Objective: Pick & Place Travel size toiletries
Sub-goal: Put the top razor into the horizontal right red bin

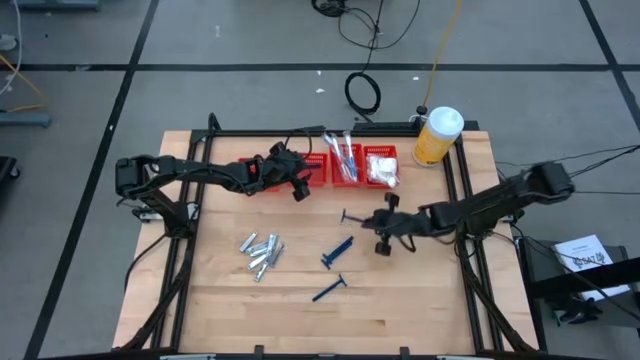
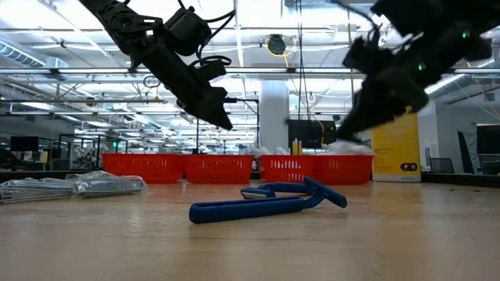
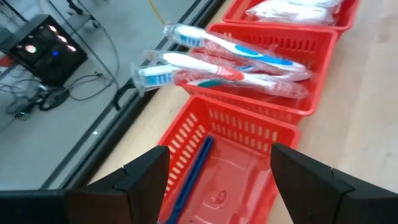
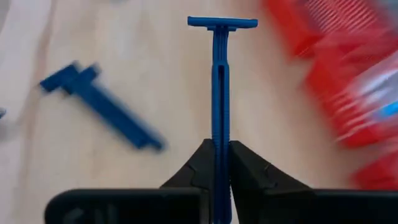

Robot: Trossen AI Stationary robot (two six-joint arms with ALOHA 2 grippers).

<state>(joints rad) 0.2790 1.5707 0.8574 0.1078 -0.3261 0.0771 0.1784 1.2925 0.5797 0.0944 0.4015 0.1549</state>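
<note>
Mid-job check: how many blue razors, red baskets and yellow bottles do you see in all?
Blue razors: 4 (one held, one binned)
Red baskets: 4
Yellow bottle: 1
Total: 9

Tabletop [image 2: 437, 234], wood: blue razors [image 2: 266, 204], lying flat, nearest the camera. Silvery tubes [image 2: 70, 186], heaped left of the razors. Red mesh baskets [image 2: 234, 168], a row behind the razors. Yellow bottle [image 2: 396, 148], right of the baskets. Two dark arms overhead, above the razors.
</note>
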